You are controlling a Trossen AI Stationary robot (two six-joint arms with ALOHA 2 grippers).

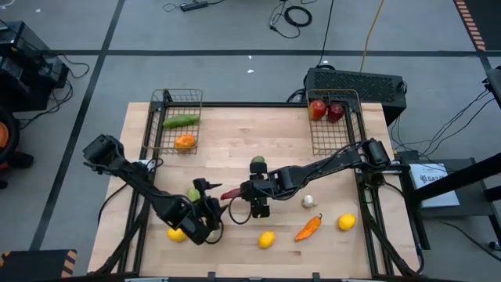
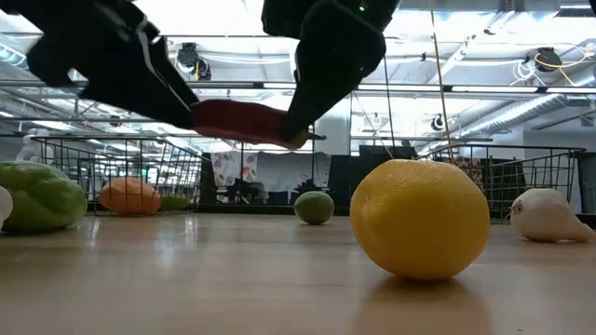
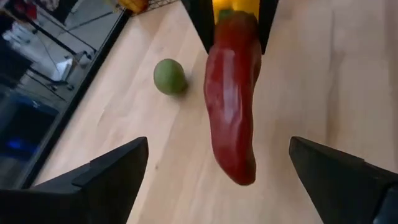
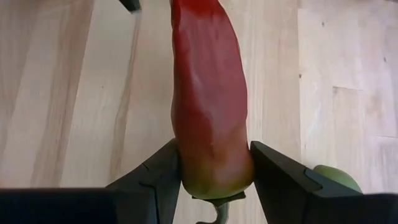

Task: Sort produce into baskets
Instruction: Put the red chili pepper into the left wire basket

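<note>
A red chilli (image 1: 232, 193) hangs clear of the table at mid-table, shut in my right gripper (image 1: 249, 192). It also shows in the low view (image 2: 244, 122). My left gripper (image 1: 211, 202) is open and faces the chilli's free tip (image 3: 239, 168). Its two fingers stand wide on either side and touch nothing. The left basket (image 1: 166, 129) holds a cucumber (image 1: 180, 121) and an orange pepper (image 1: 185, 141). The right basket (image 1: 354, 125) holds two red apples (image 1: 326, 110). My right gripper pinches the chilli's thick stem end (image 4: 211, 165) between its two fingers (image 4: 155, 177). The fingers come steeply down from the table's right onto the chilli. The chilli is lifted clear of the table, roughly level, its tip pointing toward the left gripper.
On the table lie three lemons (image 1: 267, 240) (image 1: 346, 222) (image 1: 177, 233), an orange pepper (image 1: 308, 228), a garlic (image 1: 309, 200), a round green fruit (image 1: 257, 164) and a green squash (image 1: 193, 193) beside the left gripper. A black box (image 1: 356, 82) stands behind the right basket.
</note>
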